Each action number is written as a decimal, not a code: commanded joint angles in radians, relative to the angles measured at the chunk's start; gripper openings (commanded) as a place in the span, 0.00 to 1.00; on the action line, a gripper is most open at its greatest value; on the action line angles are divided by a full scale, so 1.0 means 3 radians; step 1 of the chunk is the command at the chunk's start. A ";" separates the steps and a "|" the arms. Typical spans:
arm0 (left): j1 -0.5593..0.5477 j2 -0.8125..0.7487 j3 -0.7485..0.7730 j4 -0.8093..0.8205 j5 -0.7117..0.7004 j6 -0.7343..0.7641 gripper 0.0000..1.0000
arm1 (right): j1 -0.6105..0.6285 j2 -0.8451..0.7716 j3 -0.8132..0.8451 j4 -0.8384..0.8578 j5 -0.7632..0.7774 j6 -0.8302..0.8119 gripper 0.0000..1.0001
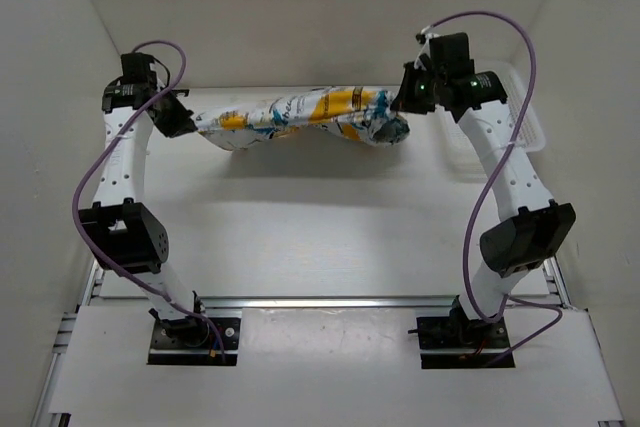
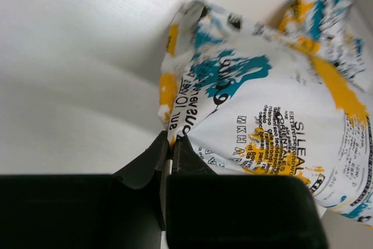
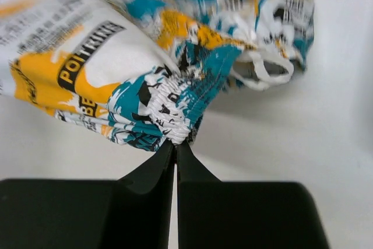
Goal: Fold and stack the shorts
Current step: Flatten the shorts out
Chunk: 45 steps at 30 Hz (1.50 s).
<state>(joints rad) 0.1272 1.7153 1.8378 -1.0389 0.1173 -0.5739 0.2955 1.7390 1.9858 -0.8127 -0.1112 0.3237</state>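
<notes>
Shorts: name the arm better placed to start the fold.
Probably right: the right tool pinches the gathered waistband, ready to carry across to the left tool, anchoring the shorts' far end.

We see a left arm (image 1: 128, 172) and a right arm (image 1: 505, 162) of the same build: white links dotted with rows of small holes, joined by bulky black housings. A purple cable (image 1: 78, 192) loops beside the left arm, and a second purple cable (image 1: 490, 14) arcs over the right. A small green light (image 1: 424, 88) glows near the right wrist. Each arm rises from a black base plate (image 1: 190, 340). We see the left gripper (image 2: 171, 144) and right gripper (image 3: 176, 144) as matt black blocks whose wedge-shaped jaws taper to thin tips.
</notes>
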 commanded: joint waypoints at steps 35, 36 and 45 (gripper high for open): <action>0.0016 -0.0021 0.0506 -0.0162 0.0146 0.0103 0.10 | -0.0259 0.0150 0.0657 -0.0819 -0.0197 -0.0394 0.01; 0.0016 -0.0067 0.0506 -0.0162 0.0146 0.0103 0.10 | -0.0259 0.0115 0.0657 -0.0849 -0.0197 -0.0394 0.01; 0.0016 -0.0731 -0.0433 -0.0152 0.0033 0.0164 0.10 | -0.0259 -0.0738 -0.0650 -0.0850 -0.0498 -0.0542 0.01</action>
<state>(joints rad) 0.1211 1.6218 1.8126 -1.0710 0.1902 -0.5529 0.2356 1.6199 1.8961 -1.0416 -0.2489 0.2081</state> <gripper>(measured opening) 0.140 0.015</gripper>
